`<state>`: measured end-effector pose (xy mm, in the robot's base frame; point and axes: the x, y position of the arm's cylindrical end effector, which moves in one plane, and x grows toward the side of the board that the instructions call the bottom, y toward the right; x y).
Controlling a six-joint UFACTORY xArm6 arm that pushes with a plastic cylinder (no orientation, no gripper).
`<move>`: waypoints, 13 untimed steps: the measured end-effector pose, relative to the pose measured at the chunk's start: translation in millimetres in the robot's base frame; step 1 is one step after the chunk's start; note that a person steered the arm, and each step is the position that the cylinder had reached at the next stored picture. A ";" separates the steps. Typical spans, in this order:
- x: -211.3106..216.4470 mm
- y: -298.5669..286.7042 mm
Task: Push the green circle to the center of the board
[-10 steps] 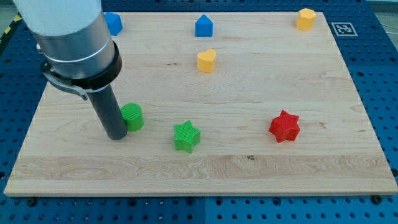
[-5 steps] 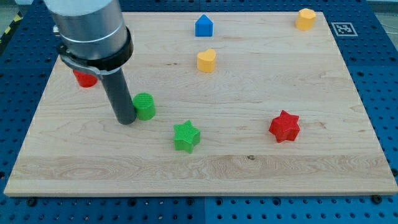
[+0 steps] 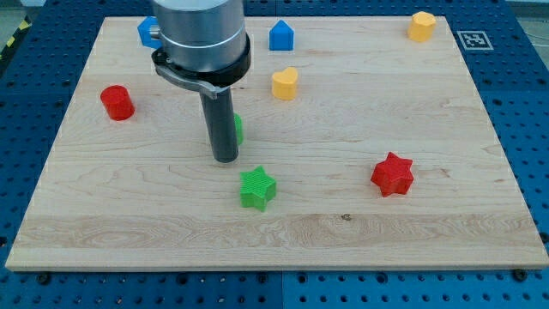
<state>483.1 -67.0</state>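
The green circle (image 3: 238, 130) is mostly hidden behind my dark rod; only a green sliver shows at the rod's right side. My tip (image 3: 225, 159) rests on the wooden board (image 3: 480, 215), touching the circle on its left and lower side. The circle lies a little left of the board's middle. A green star (image 3: 257, 188) lies just below and right of the tip.
A red cylinder (image 3: 117, 102) sits at the view's left. A blue block (image 3: 147, 31) shows at the top left, a blue house-shaped block (image 3: 281, 36) at top centre, a yellow heart (image 3: 285, 83) below it, a yellow block (image 3: 421, 26) at top right, a red star (image 3: 393, 174) at right.
My tip has moved right and slightly up, pushing the green circle right and up toward the board's middle. The red cylinder and the top-left blue block are now uncovered.
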 end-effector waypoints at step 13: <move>-38.8 -18.7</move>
<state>444.3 -85.7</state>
